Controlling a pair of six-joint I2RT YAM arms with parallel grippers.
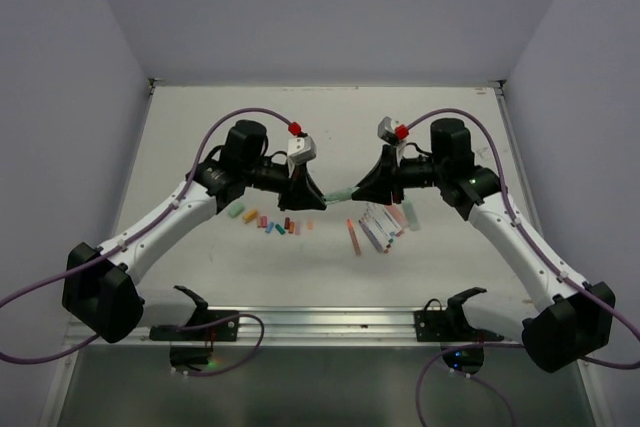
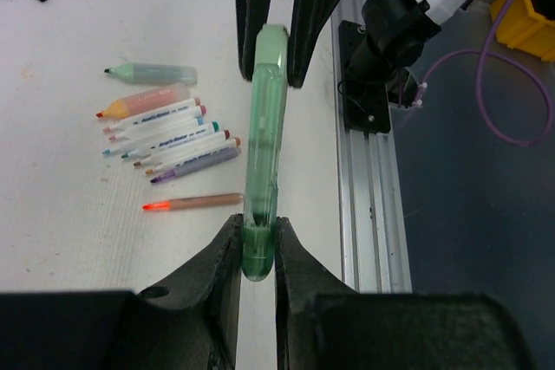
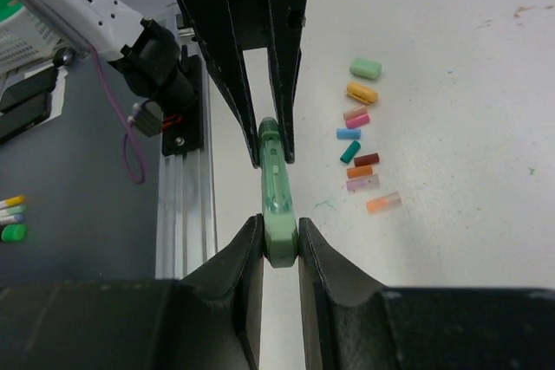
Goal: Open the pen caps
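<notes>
Your left gripper point(image 2: 258, 227) is clamped on one end of the pale green translucent plastic highlighter point(image 2: 263, 127), and your right gripper point(image 3: 279, 227) pinches the other end, so it spans the gap between them. On the table, the small loose coloured plastic caps point(image 3: 360, 136) lie on the highlighter's left-arm side. The slim white-barrelled uncapped pens point(image 2: 165, 132) lie on its right-arm side.

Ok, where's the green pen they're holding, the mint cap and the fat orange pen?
held green pen point(image 2: 263, 127), left wrist view, middle of its barrel.
mint cap point(image 3: 366, 68), right wrist view, its middle.
fat orange pen point(image 2: 149, 100), left wrist view, its barrel.
</notes>
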